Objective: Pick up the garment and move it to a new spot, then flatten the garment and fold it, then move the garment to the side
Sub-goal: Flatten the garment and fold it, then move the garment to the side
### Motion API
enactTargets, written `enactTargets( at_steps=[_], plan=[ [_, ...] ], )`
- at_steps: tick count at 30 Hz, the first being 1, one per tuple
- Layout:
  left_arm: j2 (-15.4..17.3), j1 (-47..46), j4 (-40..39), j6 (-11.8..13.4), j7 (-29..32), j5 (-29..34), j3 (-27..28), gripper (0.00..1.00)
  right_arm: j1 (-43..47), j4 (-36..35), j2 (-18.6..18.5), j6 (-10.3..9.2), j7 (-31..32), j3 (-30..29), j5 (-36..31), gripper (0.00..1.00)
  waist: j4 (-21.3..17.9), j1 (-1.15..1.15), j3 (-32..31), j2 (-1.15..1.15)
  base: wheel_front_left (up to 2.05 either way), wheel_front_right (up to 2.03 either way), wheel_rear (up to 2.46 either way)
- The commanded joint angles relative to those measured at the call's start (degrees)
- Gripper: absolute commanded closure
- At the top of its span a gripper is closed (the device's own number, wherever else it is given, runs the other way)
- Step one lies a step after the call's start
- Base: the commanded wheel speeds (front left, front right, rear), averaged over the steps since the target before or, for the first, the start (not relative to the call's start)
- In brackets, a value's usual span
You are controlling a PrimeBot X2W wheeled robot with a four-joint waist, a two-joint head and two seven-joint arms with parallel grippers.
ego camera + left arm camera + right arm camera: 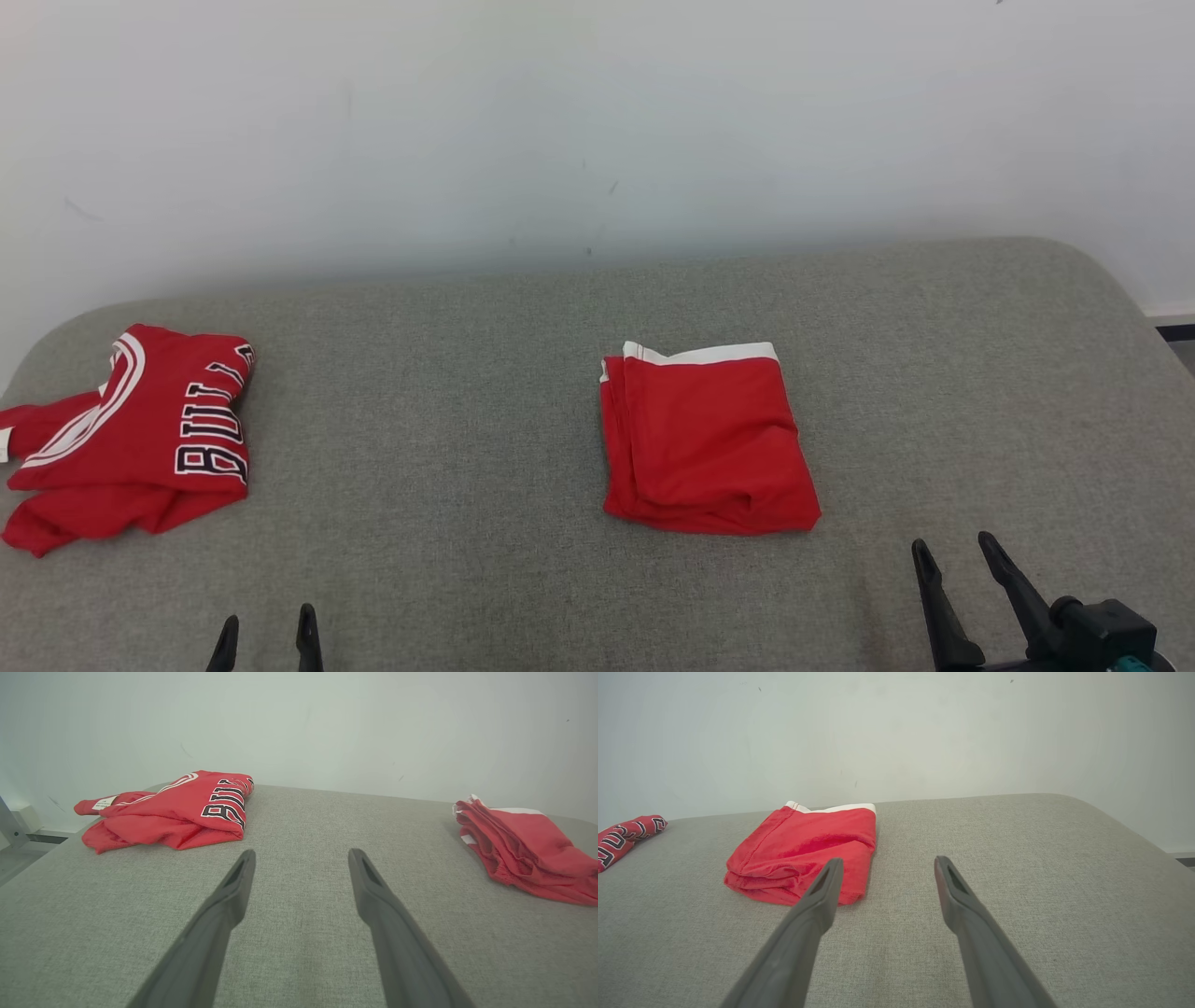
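Observation:
A red garment (709, 439) with a white band along its far edge lies folded into a neat rectangle at the middle of the grey fabric surface (448, 420). The left wrist view has it at the right (528, 849); in the right wrist view it lies just beyond my left finger (798, 844). My right gripper (953, 543) stands open near the front edge, right of and nearer than the garment, touching nothing (888, 860). My left gripper (266, 630) is open at the lower left, over bare fabric (301, 853).
A red jersey (140, 439) with black and white lettering lies loosely folded at the far left edge of the surface (177, 807) (621, 837). A white wall (597, 121) rises right behind the surface. The surface's right end is rounded.

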Motion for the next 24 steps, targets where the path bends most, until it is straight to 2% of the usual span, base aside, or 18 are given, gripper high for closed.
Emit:
enactTargets(
  at_steps=[1,24],
  plan=[
    [-0.1,0.8,0.1,-0.2,-0.2,0.4,0.2,0.0,-0.2,0.2,0.1,-0.13,-0.4,0.1,0.6,0.0,0.0,0.0,0.0,0.0,0.0,0.0,0.0],
    [-0.1,0.8,-0.6,0.3,-0.2,0.3,-0.5,0.0,-1.6,2.1,0.8,-0.13,0.1,0.4,1.2,0.0,0.0,0.0,0.4,0.0,0.0,0.0,0.0]
  ],
)
